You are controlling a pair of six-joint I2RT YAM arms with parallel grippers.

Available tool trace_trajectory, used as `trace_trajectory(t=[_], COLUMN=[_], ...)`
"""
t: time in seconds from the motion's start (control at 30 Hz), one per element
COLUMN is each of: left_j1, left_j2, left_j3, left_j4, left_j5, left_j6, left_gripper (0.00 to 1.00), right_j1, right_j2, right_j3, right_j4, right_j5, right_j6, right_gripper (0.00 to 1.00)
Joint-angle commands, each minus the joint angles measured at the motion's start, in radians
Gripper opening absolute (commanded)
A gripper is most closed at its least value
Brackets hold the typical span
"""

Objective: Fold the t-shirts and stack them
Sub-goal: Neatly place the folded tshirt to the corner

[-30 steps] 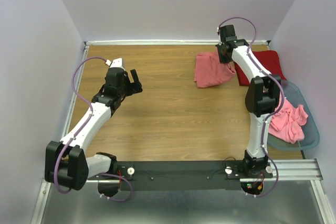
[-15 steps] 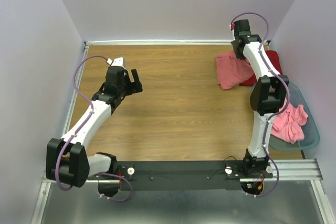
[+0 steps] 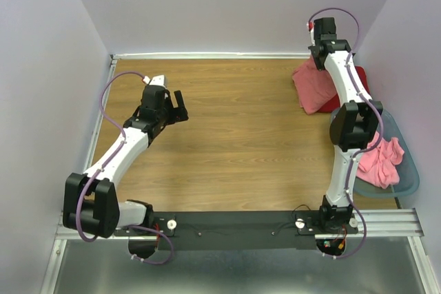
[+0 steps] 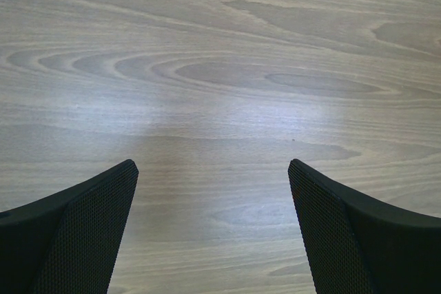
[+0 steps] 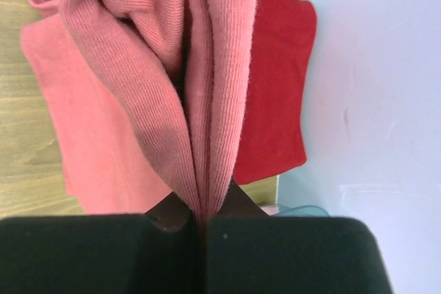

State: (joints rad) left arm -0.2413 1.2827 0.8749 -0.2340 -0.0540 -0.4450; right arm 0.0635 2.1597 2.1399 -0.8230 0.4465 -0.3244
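Observation:
My right gripper (image 3: 318, 51) is shut on a folded salmon-pink t-shirt (image 3: 313, 86) and holds it up at the far right corner, its lower part trailing over the deep red t-shirt (image 3: 360, 77). In the right wrist view the pink cloth (image 5: 172, 67) is pinched between my shut fingers (image 5: 204, 228), with the red t-shirt (image 5: 279, 94) flat below by the wall. More pink t-shirts (image 3: 381, 160) lie in the basket (image 3: 408, 177). My left gripper (image 3: 178, 105) is open and empty over bare wood at the left; its fingers (image 4: 89, 228) frame only the table.
The oval grey-blue basket stands at the right table edge beside the right arm. Lilac walls close in the back and both sides. A metal rail (image 3: 207, 55) runs along the near edge of the wooden table (image 3: 234, 135).
My right gripper has carried the pink t-shirt to the right and farther back, further over the red t-shirt by the wall. The left arm has barely moved.

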Motion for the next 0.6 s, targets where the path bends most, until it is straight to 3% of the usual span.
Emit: trace_trajectory(t=[0.0,0.57], left_j1=[0.008,0.008], left_j2=[0.021,0.024], left_j3=[0.030,0.013], left_j4=[0.001,-0.007], left_j5=[0.029,0.034], left_j6=[0.008,0.015], left_gripper=[0.99,0.98], right_j1=[-0.019,-0.059], right_j2=[-0.029,0.032], right_j3=[0.054,-0.008], right_j4=[-0.016,0.114], right_j5=[0.041,0.205], right_j6=[-0.042,-0.079], right_gripper=[0.01,0.01])
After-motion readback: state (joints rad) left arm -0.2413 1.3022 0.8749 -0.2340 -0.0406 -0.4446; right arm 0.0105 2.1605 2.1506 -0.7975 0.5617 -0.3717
